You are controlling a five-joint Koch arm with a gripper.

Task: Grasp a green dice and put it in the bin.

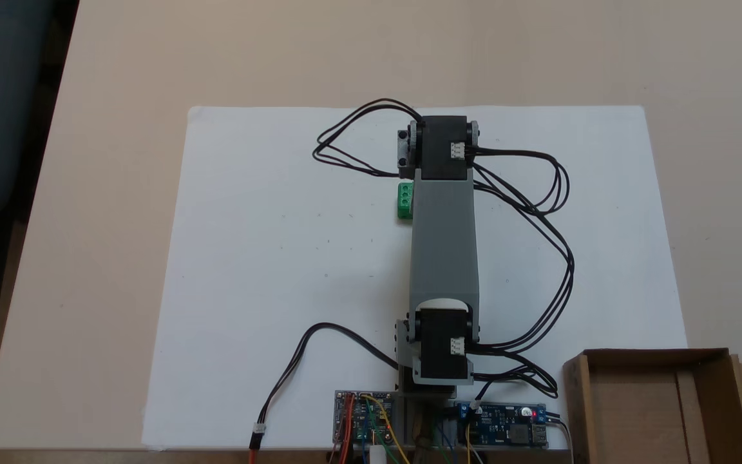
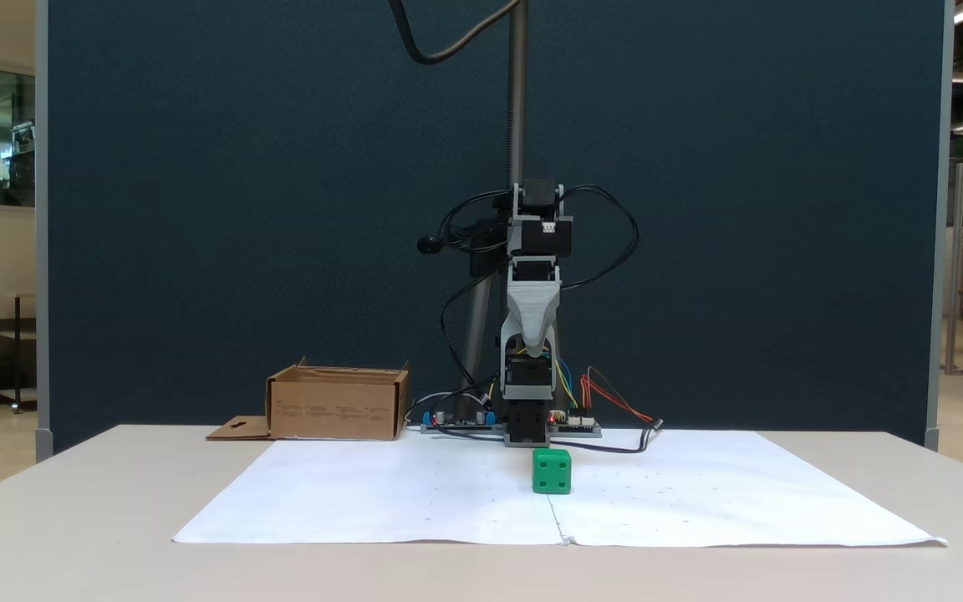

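Nearest the camera in a fixed view, the green dice (image 2: 552, 471) sits on the white paper sheet (image 2: 415, 502) covering the table (image 2: 72, 535), in front of the arm's base, ungrasped. The pincer (image 2: 536, 349) hangs folded above the base, well clear of the dice; whether it is released or clenched cannot be told. The bin (image 1: 661, 406) stands well apart. Judging by this, reaching, grasping, carrying and dropping all remain.

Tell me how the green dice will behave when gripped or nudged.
The green dice looks like a rigid cube resting flat on the white paper, so it should slide rather than roll. Its rounded edges and smooth-looking faces may let it slip from a loose pinch.
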